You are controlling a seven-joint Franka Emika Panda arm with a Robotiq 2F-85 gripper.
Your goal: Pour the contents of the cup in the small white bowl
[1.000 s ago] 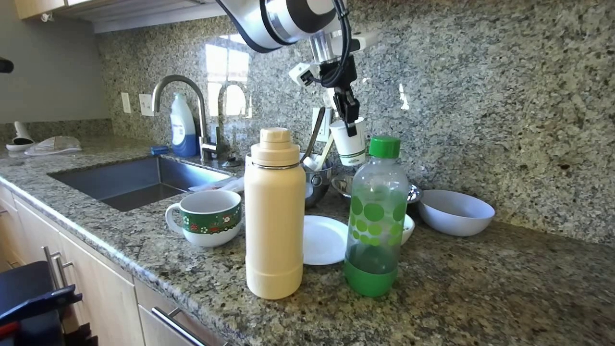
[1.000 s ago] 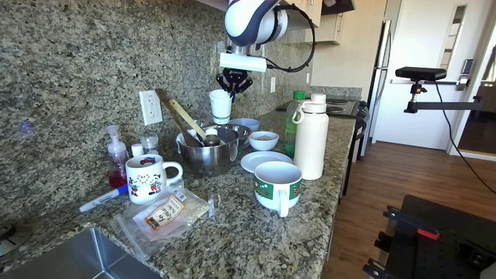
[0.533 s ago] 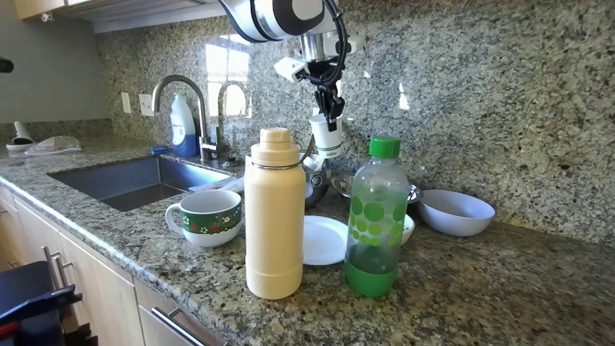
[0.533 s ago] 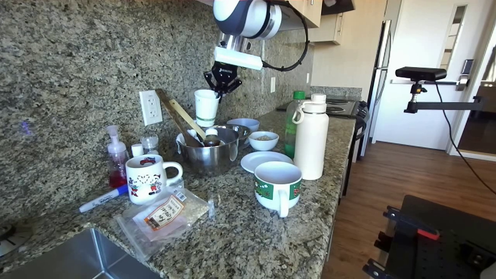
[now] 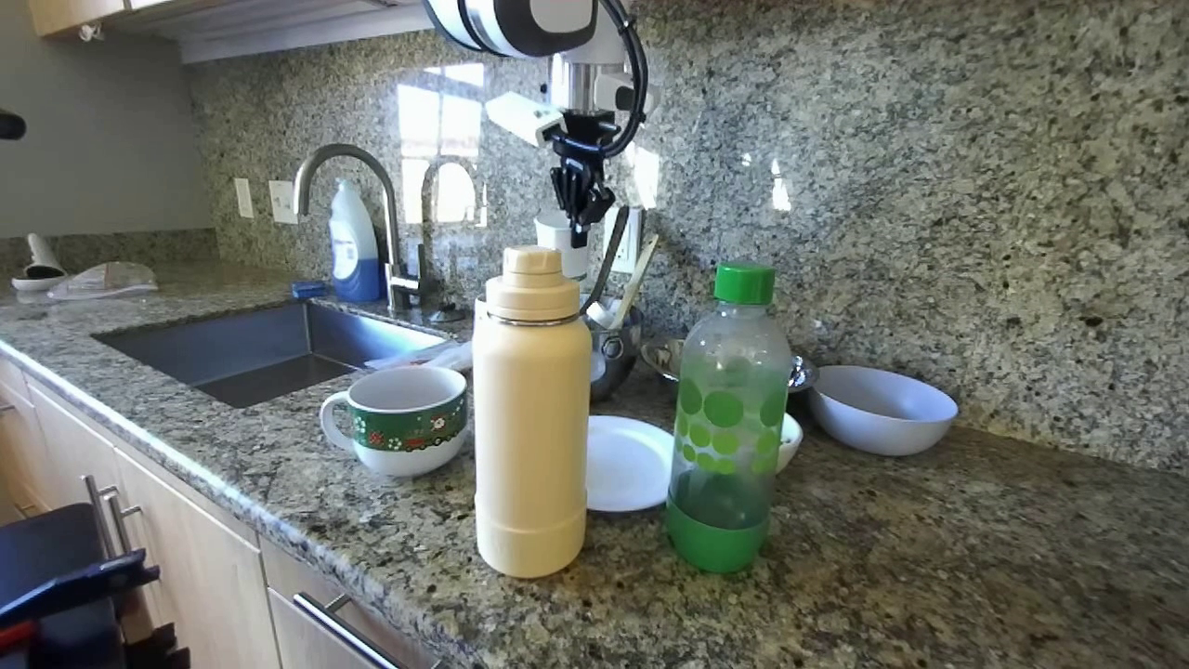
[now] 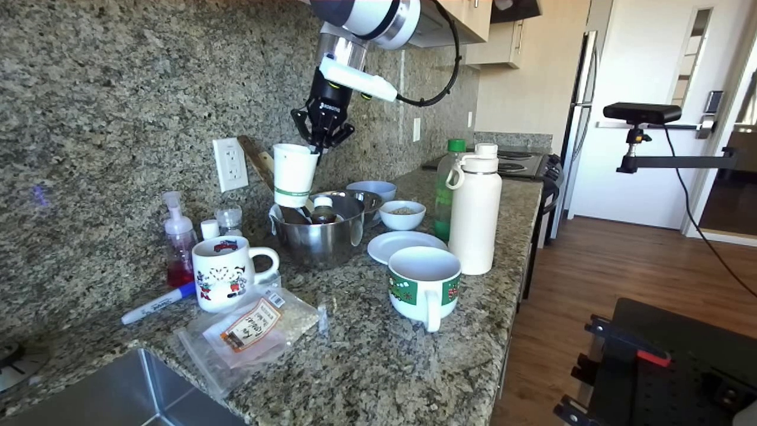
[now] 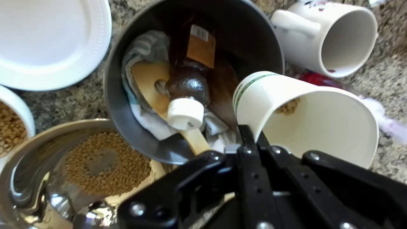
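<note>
Hand (image 6: 319,149) clenched on the wall of the cup (image 6: 294,176) at its rim; by the wrist view, one finger looks to be inside the mouth, the other outside. Cup aloft near the back edge of the bench (image 6: 361,367), leaning slightly, over the sink-side rim of the steel pot (image 6: 319,242) or just beside it; cannot tell which. A few pale bits (image 7: 287,107) show inside. Two bowls could be meant, both farther along the back edge from the sink (image 5: 223,339): the plain flared bowl (image 5: 873,432) and the smaller bowl (image 6: 402,222) with grain in it.

What may go wrong, my judgement:

1. Pivot. One pinch on a thin-looking wall — the cup may swing or crease under tilt, sending the pour astray.
2. Early tipping. Turned here, the bits would land on the brown bottle (image 7: 190,84) and cloth (image 7: 155,127) in the pot, or on the bench.
3. Knock. Wooden utensils (image 5: 608,256) rise from the pot; a low pass along the back edge could catch them. Clearance unclear from where I stand.
4. Wide swing. Toward the front edge stand the cream flask (image 6: 475,219) and green bottle (image 5: 725,418) — both tall, both likely to topple.
5. Wrong bowl, the wording fitting either.
</note>
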